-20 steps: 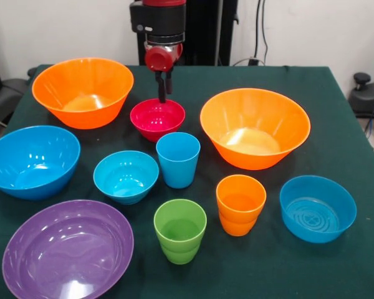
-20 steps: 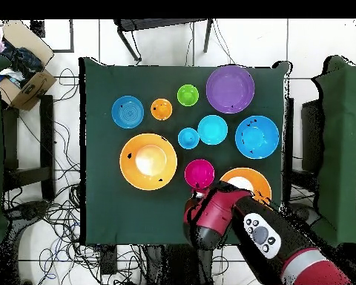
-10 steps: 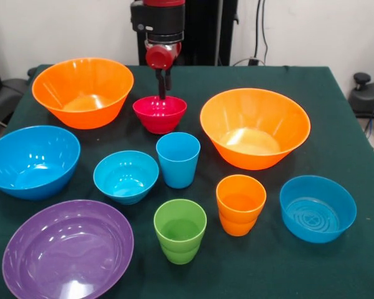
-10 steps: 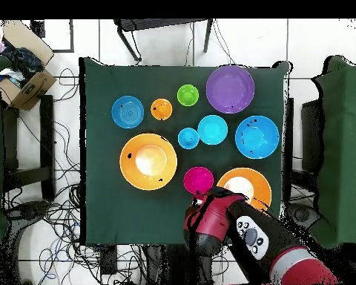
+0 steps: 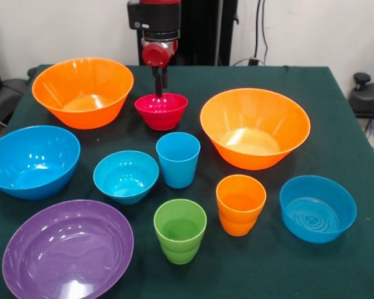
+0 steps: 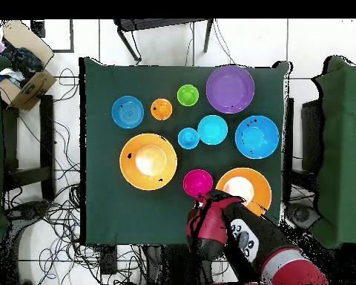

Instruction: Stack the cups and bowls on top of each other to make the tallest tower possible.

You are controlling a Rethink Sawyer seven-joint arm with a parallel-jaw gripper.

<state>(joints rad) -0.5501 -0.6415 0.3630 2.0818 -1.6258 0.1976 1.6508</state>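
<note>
Since a second ago your gripper (image 5: 158,86) has shifted the red bowl (image 5: 161,111), open at its far rim; nearest orange bowl (image 5: 82,91) lies at nine o'clock of it, close beside

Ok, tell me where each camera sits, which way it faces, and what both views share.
Front view: sits across the table from the robot, facing it; the arm hangs from the top edge, its tool at the small red bowl's far rim.
Overhead view: sits above, looking straight down; the red and black arm enters from the bottom, reaching toward the small red bowl.
Shared: both show the green cloth, all seven bowls and three cups, turned half round between views.
</note>
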